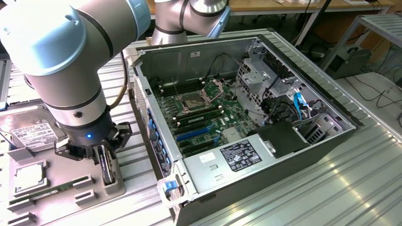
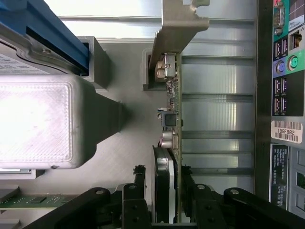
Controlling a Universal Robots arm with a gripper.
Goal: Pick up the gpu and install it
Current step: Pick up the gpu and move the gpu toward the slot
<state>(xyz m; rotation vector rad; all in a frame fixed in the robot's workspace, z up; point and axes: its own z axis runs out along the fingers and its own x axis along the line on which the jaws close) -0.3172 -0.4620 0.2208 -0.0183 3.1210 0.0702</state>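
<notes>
1. Position: the gpu (image 2: 174, 119) stands on its long edge in a grey slotted holder (image 1: 116, 186) on the parts tray (image 1: 63, 165), at about 8 o'clock from the open computer case (image 1: 326, 110) in the exterior view
2. Handling, as I judge it: light and stiff but fragile, a bare board with small parts and a fan (image 2: 161, 183). It is best pinched across its flat faces, clear of the fan blades and the connector edge
3. Its long axis lies level, running roughly 12 to 6 o'clock in the exterior view. The silvery bracket (image 2: 178, 24) is at the end away from the jaws, and the fan face is turned away from the case
4. The gripper (image 1: 103, 159) is narrowed onto the gpu at the fan end, one jaw beside each face and not yet pressing, while the card sits in its holder
5. From the gripper, a hard drive (image 1: 31, 134) lies at 10 o'clock, a green memory stick (image 1: 47, 190) at 8 o'clock and the motherboard (image 1: 207, 117) at 2 o'clock
</notes>
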